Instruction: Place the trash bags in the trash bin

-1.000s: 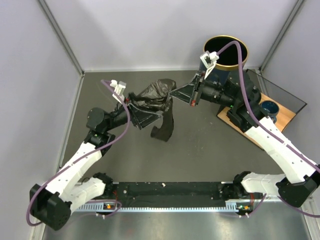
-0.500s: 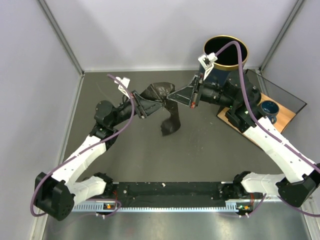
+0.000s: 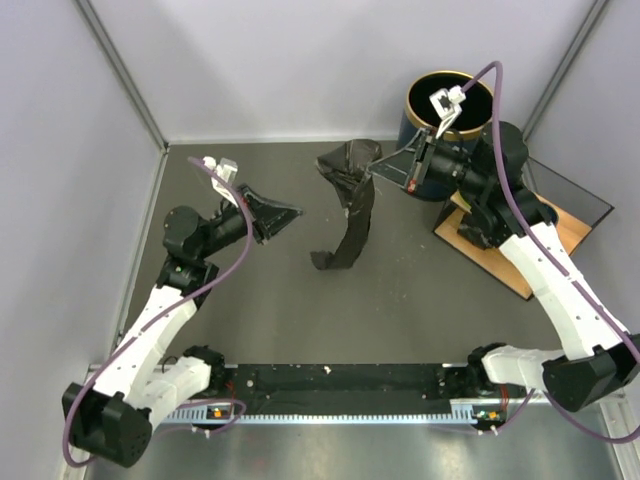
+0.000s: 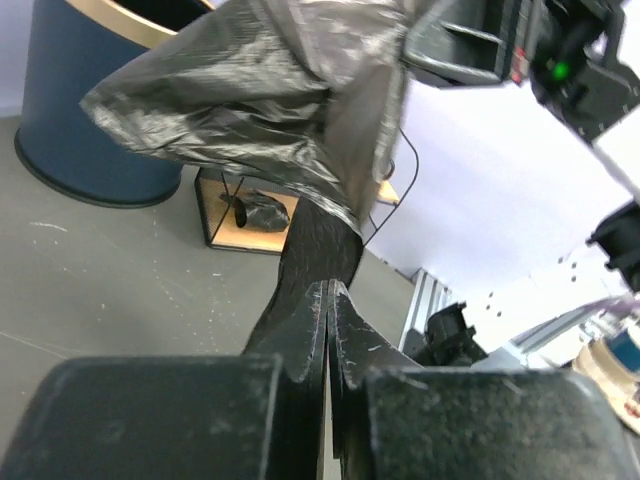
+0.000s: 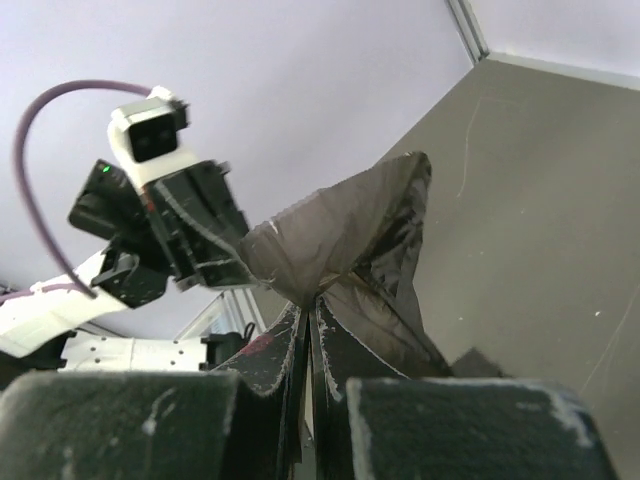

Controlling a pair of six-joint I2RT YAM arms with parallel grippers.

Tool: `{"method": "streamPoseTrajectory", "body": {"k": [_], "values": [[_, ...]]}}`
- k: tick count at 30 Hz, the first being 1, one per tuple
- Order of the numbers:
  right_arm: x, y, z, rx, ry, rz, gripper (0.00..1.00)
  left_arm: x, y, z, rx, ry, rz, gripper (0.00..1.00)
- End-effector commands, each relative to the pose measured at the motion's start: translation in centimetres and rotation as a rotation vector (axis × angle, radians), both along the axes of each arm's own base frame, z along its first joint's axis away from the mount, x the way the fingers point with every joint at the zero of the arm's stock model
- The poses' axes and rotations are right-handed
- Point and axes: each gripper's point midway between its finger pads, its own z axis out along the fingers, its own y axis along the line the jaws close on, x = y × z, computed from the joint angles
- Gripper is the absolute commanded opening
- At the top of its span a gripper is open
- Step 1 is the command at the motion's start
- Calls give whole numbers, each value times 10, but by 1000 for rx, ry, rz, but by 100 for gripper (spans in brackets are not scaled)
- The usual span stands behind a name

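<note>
Trash bag (image 3: 352, 205): black film, hanging near the trash bin (image 3: 414, 128). The right gripper (image 3: 373, 172) has its fingers pinching the bag's top. The left gripper (image 3: 295, 211) has its fingers pressed together, empty, apart from the bag.

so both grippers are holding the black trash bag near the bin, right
Not both: only the right gripper holds the trash bag near the trash bin. The left gripper is shut on nothing, apart from the bag, as the top external view shows.
</note>
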Motion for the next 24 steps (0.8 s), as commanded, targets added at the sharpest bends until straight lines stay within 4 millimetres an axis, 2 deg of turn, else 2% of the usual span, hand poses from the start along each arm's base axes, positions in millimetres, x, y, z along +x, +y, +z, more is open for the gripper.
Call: {"method": "streamPoseTrajectory", "body": {"k": [1,2,3,4,5,6,7,9,14,20,24], "values": [[3,0,12,-8,-46,46,0,-20,1,8,104,-163,-55,0],[1,3,19,19,-69,68,0,-22,0,8,92,-137,-66,2],[-1,4,24,51,-55,78,0,-23,-3,2,77,-98,-86,14],[-2,7,23,65,-49,91,0,-28,-9,2,33,-29,-114,49],[-6,9,30,88,-81,116,0,-28,-12,1,10,-8,-113,60],[-9,11,30,98,-63,132,0,-25,-15,0,-5,11,-99,77],[-15,16,29,100,-56,159,0,-23,-20,3,-24,23,-85,82],[-22,20,31,113,-63,184,0,-16,-26,7,-56,27,-91,87],[-49,34,30,118,-59,258,0,11,-35,10,-125,119,-63,89],[-59,44,28,123,-63,293,0,21,-38,23,-168,127,-57,87],[-58,55,36,149,-77,303,0,19,-49,15,-154,150,-70,84]]}}
